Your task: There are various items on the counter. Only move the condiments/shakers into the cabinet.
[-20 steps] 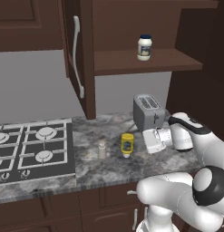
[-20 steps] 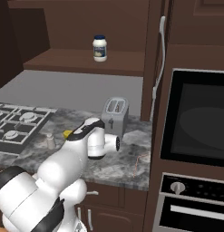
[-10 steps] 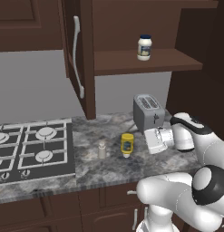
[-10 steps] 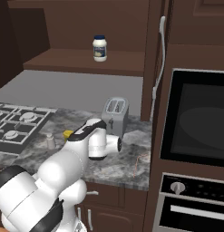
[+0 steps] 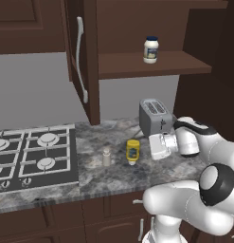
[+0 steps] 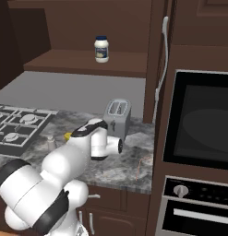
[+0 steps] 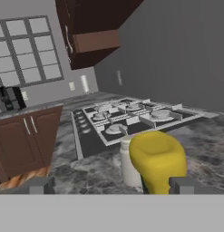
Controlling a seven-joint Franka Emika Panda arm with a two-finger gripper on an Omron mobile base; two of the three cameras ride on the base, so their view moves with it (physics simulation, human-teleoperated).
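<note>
Currently, the slim yellow squeeze bottle (image 7: 158,159) is lined up just ahead of the spread, empty tool (image 7: 111,185); advancing and clenching are likely needed next.

Jar (image 5: 151,49) on shelf (image 5: 137,71) — bottle (image 5: 133,151) beside shaker (image 5: 107,156)

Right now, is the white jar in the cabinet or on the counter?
In: the white jar stands upright on the cabinet shelf, above the toaster.
</note>
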